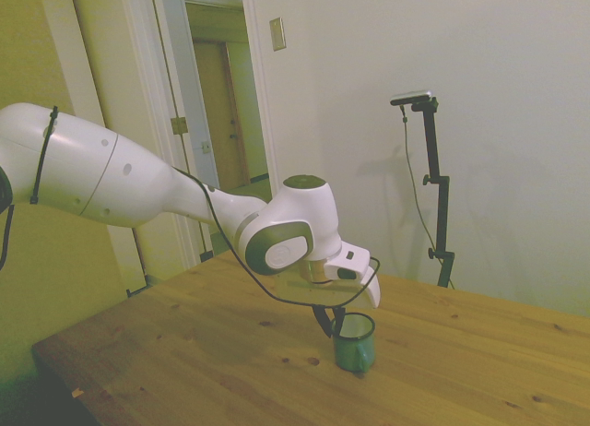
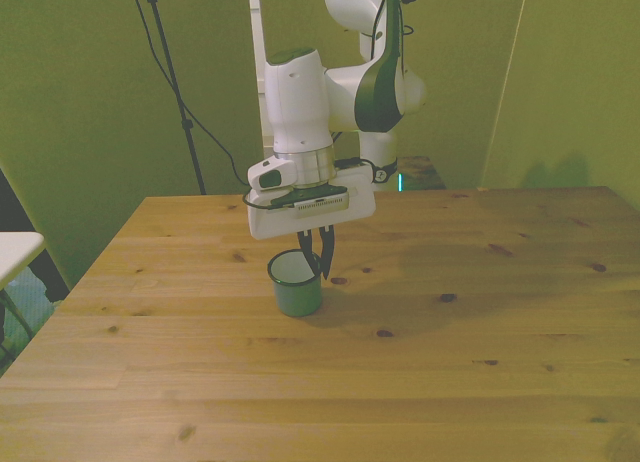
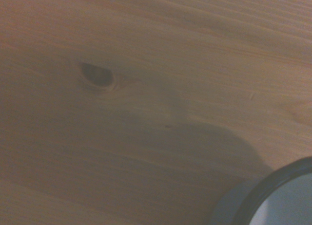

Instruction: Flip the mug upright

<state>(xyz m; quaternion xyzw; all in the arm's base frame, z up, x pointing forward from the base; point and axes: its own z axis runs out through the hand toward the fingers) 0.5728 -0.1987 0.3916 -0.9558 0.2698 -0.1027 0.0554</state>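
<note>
A teal-green enamel mug (image 2: 296,285) stands upright on the wooden table (image 2: 480,312), its white inside facing up and its base flat on the boards. The white Franka arm's gripper (image 2: 322,252) reaches down from directly above, its dark fingers (image 2: 327,250) pinched together on the mug's thin dark rim, on the side toward the front view's right. The body of the mug sits just below and to one side of the jaws, so most of the open mouth shows clear of them.

From the side camera, the mug (image 1: 354,343) rests on the table (image 1: 184,352) with the gripper (image 1: 330,321) meeting its rim from above; the fingers are partly hidden there by the wrist housing.

The wrist camera, close and soft in focus, catches only a curved stretch of the mug's dark rim and pale interior (image 3: 287,198), next to bare wood with a dark knot (image 3: 97,75).
</note>
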